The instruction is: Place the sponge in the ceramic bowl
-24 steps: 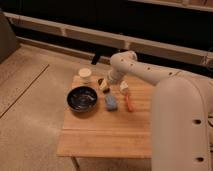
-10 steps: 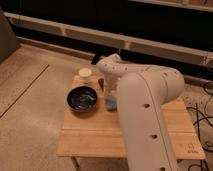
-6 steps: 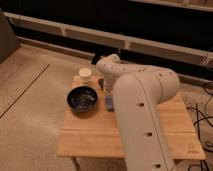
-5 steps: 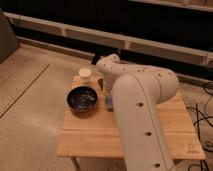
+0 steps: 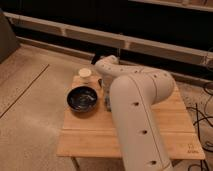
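The dark glossy ceramic bowl (image 5: 71, 98) sits on the left part of the small wooden table (image 5: 95, 137). My big white arm (image 5: 135, 105) reaches in from the lower right, bends over the table's back edge and comes down just right of the bowl. My gripper (image 5: 106, 101) is mostly hidden behind the arm. Only a dark bit of it shows next to the bowl's right rim. The sponge is hidden behind the arm.
A small cream-white cup (image 5: 85, 74) stands behind the bowl near the table's back left corner. Black cables (image 5: 201, 117) lie on the floor to the right. A dark wall with pale rails (image 5: 60, 31) runs behind the table.
Since 2.4 s ago the arm has swung across the table's middle and now covers the sponge and the items on the right. Over the last second it has barely moved.
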You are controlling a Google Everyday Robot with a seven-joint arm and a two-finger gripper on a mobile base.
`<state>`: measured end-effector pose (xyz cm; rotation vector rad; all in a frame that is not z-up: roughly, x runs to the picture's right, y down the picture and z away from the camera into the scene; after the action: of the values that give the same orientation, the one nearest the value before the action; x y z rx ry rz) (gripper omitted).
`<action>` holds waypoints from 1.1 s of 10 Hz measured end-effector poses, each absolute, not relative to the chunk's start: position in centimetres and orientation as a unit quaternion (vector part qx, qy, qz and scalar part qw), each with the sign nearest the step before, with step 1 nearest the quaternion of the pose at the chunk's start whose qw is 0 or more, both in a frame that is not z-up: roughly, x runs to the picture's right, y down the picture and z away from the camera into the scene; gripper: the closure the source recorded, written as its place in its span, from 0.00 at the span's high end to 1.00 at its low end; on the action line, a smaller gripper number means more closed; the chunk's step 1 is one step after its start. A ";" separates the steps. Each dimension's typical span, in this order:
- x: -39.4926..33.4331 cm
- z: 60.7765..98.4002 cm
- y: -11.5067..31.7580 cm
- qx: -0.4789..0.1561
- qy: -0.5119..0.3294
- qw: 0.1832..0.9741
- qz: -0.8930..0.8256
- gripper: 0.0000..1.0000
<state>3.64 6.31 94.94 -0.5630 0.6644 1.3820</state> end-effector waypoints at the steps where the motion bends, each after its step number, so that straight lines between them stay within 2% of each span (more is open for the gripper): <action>1: 3.5 95.1 6.5 -0.253 0.300 0.685 0.613 0.65; 3: 3.9 95.5 7.5 -0.252 0.320 0.688 0.600 0.64; 4: 3.9 95.6 7.8 -0.254 0.326 0.687 0.598 0.59; 5: 3.7 95.7 8.2 -0.257 0.331 0.684 0.597 0.46; 6: 3.5 95.7 8.3 -0.259 0.331 0.683 0.597 0.38; 9: 3.3 96.3 7.0 -0.247 0.317 0.677 0.617 0.04; 11: 3.5 95.8 4.4 -0.230 0.292 0.667 0.646 0.00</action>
<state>3.50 4.40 95.80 -0.5189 0.6581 1.4570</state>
